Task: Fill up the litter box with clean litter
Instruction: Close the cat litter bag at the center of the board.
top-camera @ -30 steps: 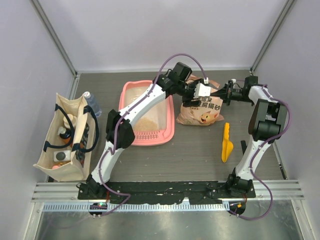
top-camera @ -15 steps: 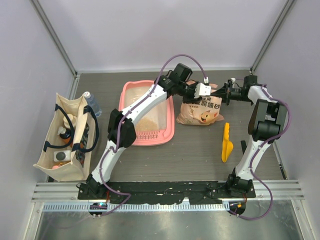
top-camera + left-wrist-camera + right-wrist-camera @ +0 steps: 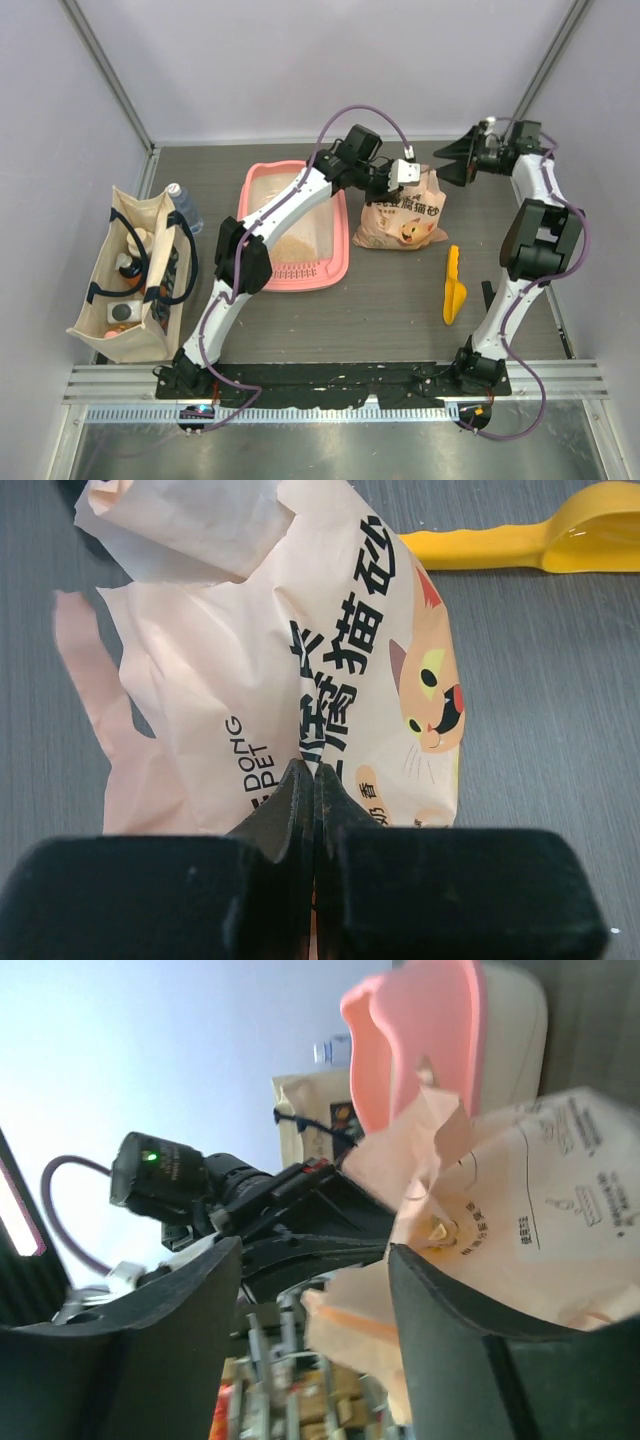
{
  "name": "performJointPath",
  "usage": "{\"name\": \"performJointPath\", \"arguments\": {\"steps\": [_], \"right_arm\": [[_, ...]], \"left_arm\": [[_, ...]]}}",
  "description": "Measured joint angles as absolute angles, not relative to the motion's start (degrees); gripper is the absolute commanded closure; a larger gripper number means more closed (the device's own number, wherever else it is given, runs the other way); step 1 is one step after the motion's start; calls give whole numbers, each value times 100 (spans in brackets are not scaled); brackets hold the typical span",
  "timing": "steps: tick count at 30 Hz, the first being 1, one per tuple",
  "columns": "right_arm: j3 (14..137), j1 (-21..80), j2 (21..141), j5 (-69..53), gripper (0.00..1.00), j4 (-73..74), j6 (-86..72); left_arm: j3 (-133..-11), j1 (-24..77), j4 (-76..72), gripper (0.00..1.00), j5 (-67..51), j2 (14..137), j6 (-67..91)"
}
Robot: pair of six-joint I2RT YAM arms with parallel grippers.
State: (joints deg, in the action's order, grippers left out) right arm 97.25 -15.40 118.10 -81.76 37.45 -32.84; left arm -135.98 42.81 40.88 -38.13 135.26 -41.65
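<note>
Looking from left to right, the litter box [image 3: 243,225] lies just to the left of the left gripper [image 3: 308,776]. Its long side runs from near to far. Some clean litter [image 3: 290,248] already sits in it, in a sandy heap toward the near end. The left gripper is squeezed tight on the crumpled top of the litter bag [image 3: 405,218]. The bag rests on the table [image 3: 380,320] right beside the box. The right gripper [image 3: 447,163] hangs to the right of the bag, jaws apart, holding nothing. So the left gripper is the closer one, and I think the bag must swing left over the box to pour. The left wrist view shows the pinch up close but no box. The top view and the right wrist view show both together.
</note>
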Motion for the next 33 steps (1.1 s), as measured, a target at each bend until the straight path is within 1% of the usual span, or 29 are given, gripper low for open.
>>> {"name": "performJointPath", "arguments": {"steps": [3,6,9,13,17,19,23,26,29,33], "right_arm": [[10285,-1837,11797,-8182,24,3629,-2934],[10315,-2069,11598,-8154,24,3559,-2169],[9826,-2193,11089,-8110,24,3597,-1041],[8858,-2137,9800,-8055,24,3660,838],[8597,-2067,8746,-8034,27,3597,2386],[8624,-2029,8444,-7887,28,4040,3566],[8724,-1831,8248,-7441,28,5867,6814],[8652,-1656,8278,-7037,25,6726,8746],[8355,-1579,8261,-6751,25,7203,9998],[8016,-1474,8230,-6552,25,7500,10753]], "left_arm": [[-13598,4263,4091,100,-3905,13526,-3975],[-13598,4261,4097,100,-3955,13526,-3863],[-13607,4248,4104,100,-4021,13526,-3719],[-13649,4239,4150,100,-4082,13526,-3500],[-13716,4237,4252,100,-4185,13533,-3262],[-13815,4226,4313,100,-4248,13585,-3118],[-13920,4174,4322,100,-4425,13673,-2823],[-13937,4132,4298,100,-4515,13701,-2698],[-13937,4128,4289,100,-4536,13701,-2600],[-13937,4128,4287,100,-4571,13701,-2534]]}}
